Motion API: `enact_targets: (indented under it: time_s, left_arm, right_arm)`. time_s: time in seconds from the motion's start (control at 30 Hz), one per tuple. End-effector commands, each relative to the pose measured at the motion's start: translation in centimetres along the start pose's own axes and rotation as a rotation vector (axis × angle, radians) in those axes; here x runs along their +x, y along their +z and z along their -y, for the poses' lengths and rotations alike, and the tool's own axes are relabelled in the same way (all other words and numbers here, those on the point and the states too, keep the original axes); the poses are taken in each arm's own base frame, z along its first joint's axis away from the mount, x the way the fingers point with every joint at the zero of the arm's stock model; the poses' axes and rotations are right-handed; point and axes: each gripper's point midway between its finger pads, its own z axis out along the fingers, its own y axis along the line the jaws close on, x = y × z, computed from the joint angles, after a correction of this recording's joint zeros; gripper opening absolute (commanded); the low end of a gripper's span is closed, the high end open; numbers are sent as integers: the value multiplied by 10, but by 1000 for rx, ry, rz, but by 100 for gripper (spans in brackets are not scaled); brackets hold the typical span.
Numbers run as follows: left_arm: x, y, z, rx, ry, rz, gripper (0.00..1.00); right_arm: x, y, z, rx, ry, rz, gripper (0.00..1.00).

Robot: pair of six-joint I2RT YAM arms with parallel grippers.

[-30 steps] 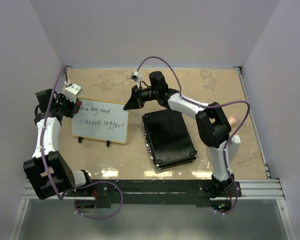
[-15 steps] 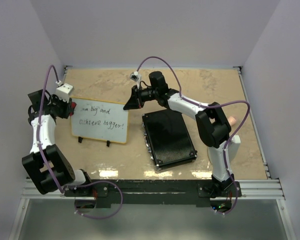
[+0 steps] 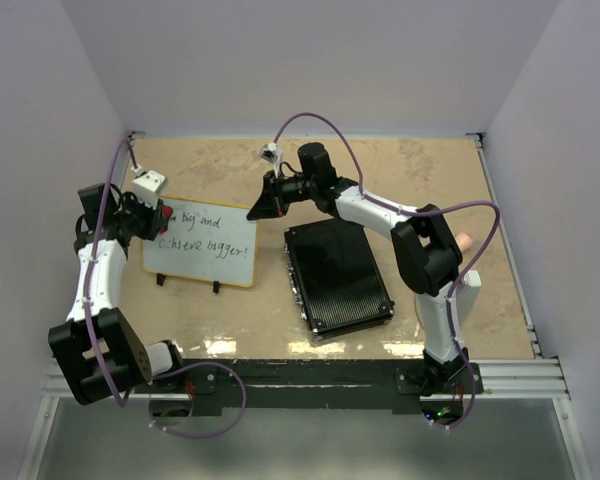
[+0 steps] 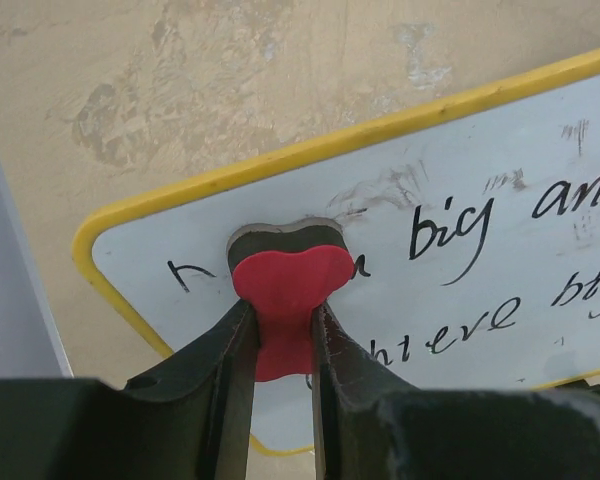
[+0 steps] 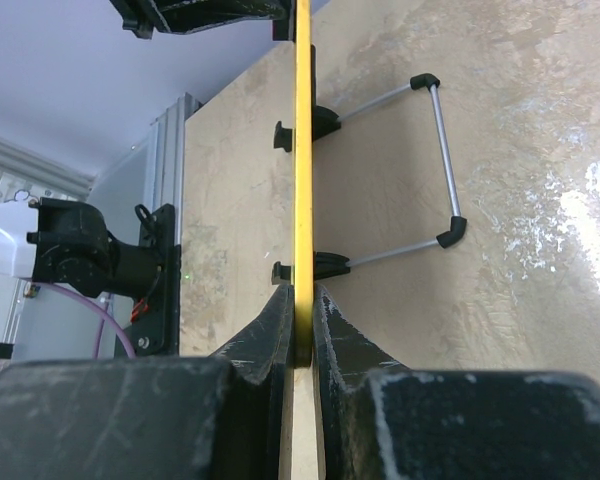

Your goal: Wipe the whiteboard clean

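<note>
The whiteboard (image 3: 202, 243) stands on little black feet at the left of the table, with black handwriting and a yellow frame. In the left wrist view the whiteboard (image 4: 460, 250) shows words such as "big" and faint smears near its top. My left gripper (image 3: 160, 215) (image 4: 280, 330) is shut on a red eraser (image 4: 285, 290), whose dark felt presses on the board's upper left corner. My right gripper (image 3: 258, 207) (image 5: 302, 320) is shut on the whiteboard's edge (image 5: 302, 180), seen edge-on as a yellow strip.
A black ribbed case (image 3: 338, 277) lies right of the board at mid table. The board's wire stand (image 5: 435, 160) rests on the tan tabletop behind it. White walls close in the left, back and right sides.
My left gripper with the eraser swung left off the board, then came back right onto its upper left corner. The first word there still shows in part. The right arm has not moved.
</note>
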Motion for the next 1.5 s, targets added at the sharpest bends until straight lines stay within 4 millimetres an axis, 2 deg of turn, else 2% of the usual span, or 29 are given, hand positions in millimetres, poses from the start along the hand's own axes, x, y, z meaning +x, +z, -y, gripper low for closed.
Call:
enact_targets:
  time_s: [0.0, 0.03, 0.1, 0.23, 0.5, 0.7, 0.77, 0.8, 0.87, 0.9, 1.0, 1.07, 1.23, 1.27, 1.33, 1.43, 1.47]
  left_arm:
    - [-41, -2, -17, -31, -47, 93, 0]
    - [-38, -3, -29, -54, -74, 88, 0]
    - [-46, -8, -44, -93, -69, 99, 0]
    - [-38, -6, -51, -110, -40, 65, 0]
    - [25, -3, -22, -61, -34, -86, 0]
    - [39, -4, -6, -15, -56, -114, 0]
    - [31, -6, -9, -23, -63, -93, 0]
    - [20, -8, -20, -56, -55, -70, 0]
    - [11, -10, -38, -78, -91, -48, 0]
    - [-4, -10, -57, -98, -97, -33, 0]
    - [-22, -12, -81, -129, -91, -26, 0]
    - [-31, -12, -90, -145, -77, -6, 0]
    - [-19, -6, -71, -73, -96, -36, 0]
    - [-10, -5, -63, -61, -98, -48, 0]
    - [-10, -11, -57, -67, -95, -38, 0]
    - [2, -15, -43, -48, -90, -59, 0]
    - [11, -13, -36, -37, -95, -78, 0]
  right_arm:
    - [-1, 8, -11, -33, -61, -6, 0]
    - [0, 8, -10, -33, -62, -7, 0]
    - [-1, 8, -10, -33, -66, -6, 0]
    - [0, 7, -9, -32, -63, -6, 0]
    - [0, 8, -11, -33, -65, -7, 0]
    - [0, 8, -10, -32, -64, -6, 0]
    - [0, 8, -10, -32, -66, -6, 0]
    - [0, 8, -11, -31, -67, -7, 0]
    - [0, 7, -10, -30, -67, -5, 0]
    - [2, 8, -10, -32, -66, -9, 0]
    - [0, 8, -11, -33, -67, -8, 0]
    - [0, 8, -11, -33, -71, -7, 0]
    - [-1, 8, -11, -35, -75, -5, 0]
    - [-1, 8, -11, -33, -73, -5, 0]
    - [0, 10, -10, -34, -71, -7, 0]
    - [0, 10, -12, -37, -73, -8, 0]
    - [-1, 10, -12, -37, -74, -8, 0]
